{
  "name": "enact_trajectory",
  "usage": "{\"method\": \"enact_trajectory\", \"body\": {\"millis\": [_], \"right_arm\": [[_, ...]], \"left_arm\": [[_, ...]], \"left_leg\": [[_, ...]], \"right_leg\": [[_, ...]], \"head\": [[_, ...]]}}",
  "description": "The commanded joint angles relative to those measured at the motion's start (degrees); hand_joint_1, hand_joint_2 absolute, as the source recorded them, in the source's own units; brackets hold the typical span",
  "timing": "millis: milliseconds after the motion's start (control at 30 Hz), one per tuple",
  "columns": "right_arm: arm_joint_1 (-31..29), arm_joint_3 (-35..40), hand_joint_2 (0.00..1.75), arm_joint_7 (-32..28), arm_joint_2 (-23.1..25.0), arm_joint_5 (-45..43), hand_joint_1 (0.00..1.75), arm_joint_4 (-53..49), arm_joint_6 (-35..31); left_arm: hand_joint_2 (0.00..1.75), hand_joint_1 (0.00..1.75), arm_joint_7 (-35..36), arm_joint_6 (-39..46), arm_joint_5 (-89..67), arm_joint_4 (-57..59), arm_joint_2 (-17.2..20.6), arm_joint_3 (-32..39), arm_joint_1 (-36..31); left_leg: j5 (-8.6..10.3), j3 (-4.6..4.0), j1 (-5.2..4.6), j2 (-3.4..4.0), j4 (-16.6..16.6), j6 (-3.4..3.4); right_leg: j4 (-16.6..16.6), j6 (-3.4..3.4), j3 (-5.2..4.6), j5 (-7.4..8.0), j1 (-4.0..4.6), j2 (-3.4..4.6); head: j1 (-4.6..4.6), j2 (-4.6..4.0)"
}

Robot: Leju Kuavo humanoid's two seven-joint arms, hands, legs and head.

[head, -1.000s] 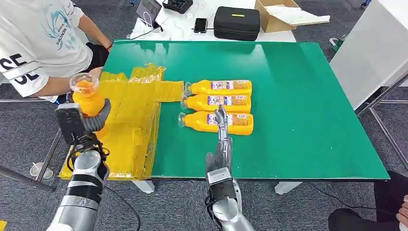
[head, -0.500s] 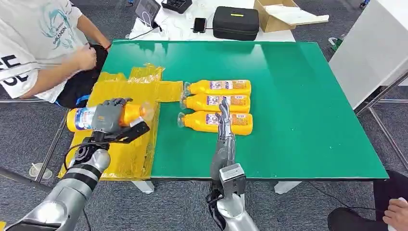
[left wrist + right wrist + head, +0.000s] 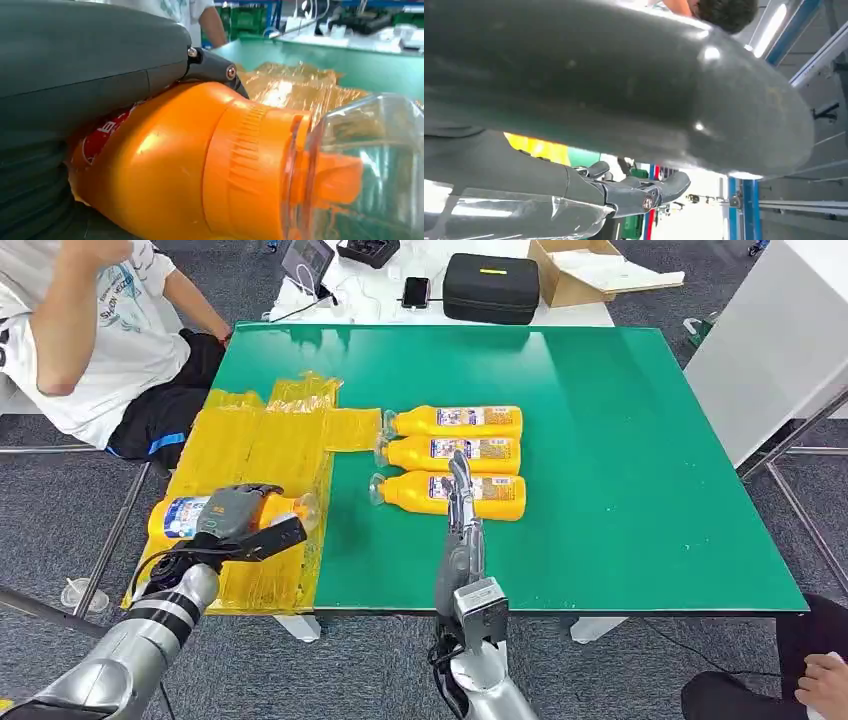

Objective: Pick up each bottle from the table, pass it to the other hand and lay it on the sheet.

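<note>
My left hand (image 3: 238, 512) grips an orange bottle (image 3: 172, 518) that lies on its side low over the near end of the yellow sheet (image 3: 270, 440), clear cap toward the table. Close up, the left hand (image 3: 75, 75) wraps the bottle (image 3: 175, 165) behind its clear cap (image 3: 365, 165). Three more orange bottles lie side by side on the green table (image 3: 620, 460): far (image 3: 455, 421), middle (image 3: 485, 452), near (image 3: 500, 498). My right hand (image 3: 460, 490) stands open, fingers stretched out over the near bottle; it does not touch it. Its dark fingers (image 3: 634, 192) hold nothing.
A person in a white shirt (image 3: 90, 330) sits at the table's far left corner, close to the sheet. Behind the table lie a black case (image 3: 492, 287), a phone (image 3: 416, 290) and a cardboard box (image 3: 600, 270). A white cabinet (image 3: 780, 340) stands to the right.
My left hand turned the bottle from upright onto its side and lowered it toward the sheet's near end. The person drew their hand back and raised an arm. My right hand barely moved.
</note>
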Motion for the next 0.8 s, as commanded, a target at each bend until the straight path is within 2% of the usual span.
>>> {"method": "enact_trajectory", "body": {"millis": [33,167,200,233,333,367,433,467,500,800], "right_arm": [[-2.8,-1.0,0.00,0.2,0.3,-0.8,0.00,7.1,1.9],[-3.2,-1.0,0.00,0.2,0.7,-0.8,0.00,9.2,2.5],[-3.3,-1.0,0.00,0.2,0.9,-0.8,0.00,9.7,2.6],[-3.3,-1.1,0.00,0.2,0.9,-0.7,0.00,10.2,2.6],[-3.5,-1.6,0.00,0.2,1.1,-1.0,0.00,11.4,2.6],[-3.9,-2.0,0.00,0.2,1.3,-1.2,0.00,12.5,2.9],[-4.4,-2.6,0.00,0.2,1.7,-1.3,0.00,13.9,3.5],[-4.4,-2.8,0.00,0.2,1.8,-1.2,0.00,14.3,3.6],[-4.5,-2.9,0.00,0.2,1.9,-1.0,0.00,14.6,3.7],[-5.5,-3.9,0.00,0.2,2.6,-1.2,0.00,16.9,4.6]], "left_arm": [[1.75,1.75,0.6,-4.2,-0.5,5.7,2.0,-2.9,-1.5],[1.75,1.75,0.6,-5.5,0.0,6.1,1.5,-2.5,-0.8],[1.75,0.56,0.6,-5.7,0.0,6.1,1.4,-2.5,-0.4],[1.75,0.00,0.7,-6.3,0.1,6.3,1.3,-2.6,-0.3],[1.75,0.00,0.7,-7.0,0.1,6.2,1.1,-2.7,0.1],[0.00,0.00,0.6,-7.6,0.3,6.0,1.1,-2.6,0.3],[0.00,0.00,-0.1,-9.7,1.5,5.5,1.3,-2.0,0.8],[0.00,0.00,-0.3,-10.3,1.9,5.3,1.3,-1.7,0.9],[0.00,0.00,-0.7,-11.1,2.6,5.1,1.4,-1.4,1.0],[0.00,0.00,-6.8,-21.6,9.8,3.7,3.1,0.7,2.5]], "left_leg": [[-0.20,0.58,0.07,0.28,-0.1,0.04],[-0.07,0.29,0.02,0.16,-0.1,0.01],[-0.21,0.65,0.08,0.28,-0.1,0.04],[-0.15,0.53,0.05,0.23,-0.1,0.04],[-0.14,0.57,0.05,0.22,-0.1,0.04],[-0.07,0.34,0.01,0.14,-0.1,0.02],[-0.14,0.59,0.03,0.22,-0.1,0.04],[-0.07,0.42,-0.01,0.18,-0.1,0.03],[-0.15,0.63,0.02,0.26,-0.1,0.04],[-0.06,0.60,-0.05,0.11,-0.1,0.02]], "right_leg": [[-0.1,-0.15,0.54,-0.10,0.12,0.18],[-0.1,-0.06,0.23,-0.01,0.04,0.11],[-0.1,-0.15,0.59,-0.09,0.13,0.17],[-0.1,-0.11,0.47,-0.06,0.09,0.14],[-0.1,-0.10,0.52,-0.05,0.09,0.14],[-0.1,-0.05,0.28,-0.01,0.03,0.10],[-0.1,-0.10,0.54,-0.05,0.07,0.13],[-0.1,-0.05,0.37,-0.01,0.01,0.12],[-0.1,-0.10,0.58,-0.05,0.06,0.17],[-0.1,-0.07,0.60,-0.03,-0.03,0.13]], "head": [[-0.02,0.00],[-0.02,0.00],[-0.02,0.00],[-0.02,0.00],[-0.02,0.00],[-0.02,0.00],[-0.02,0.00],[-0.02,0.00],[0.00,0.00],[-0.04,0.00]]}}
